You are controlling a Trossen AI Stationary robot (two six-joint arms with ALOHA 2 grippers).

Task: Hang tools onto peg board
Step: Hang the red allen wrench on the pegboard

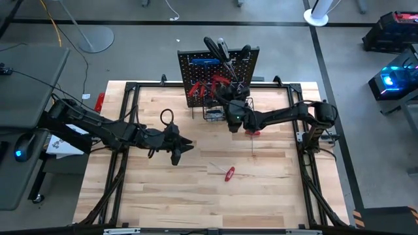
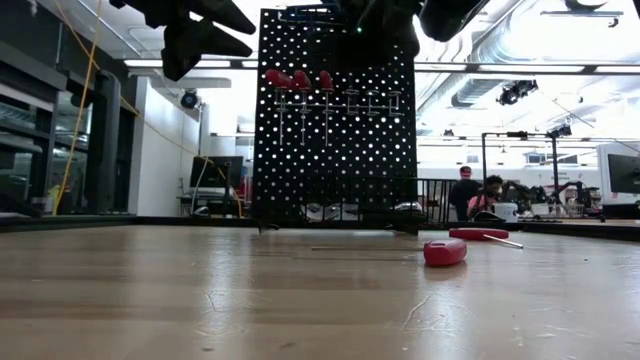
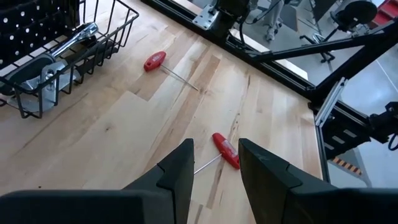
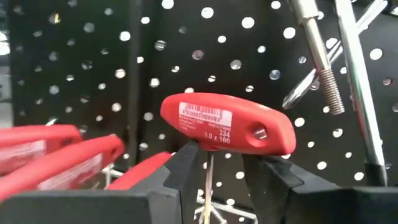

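The black peg board stands upright at the table's far side, with red-handled keys hanging in a row of hooks. My right gripper is open right at the board. Its fingers stand on either side of the thin shaft of a red T-handle key, just under the key's handle. My left gripper is open and empty above the table's middle. Two more red T-handle keys lie flat on the wood, one near, one farther right. My right gripper comes level at the board, and the red key's shaft passes down through the gap between its fingers. The handle's underside sits right at the fingertips. I cannot tell whether they touch it.
A black wire basket at the board's foot holds a silver wrench. A blue T-handle and black-handled screwdrivers sit at the board's top. Metal hooks jut out beside the key. People show in the room beyond.
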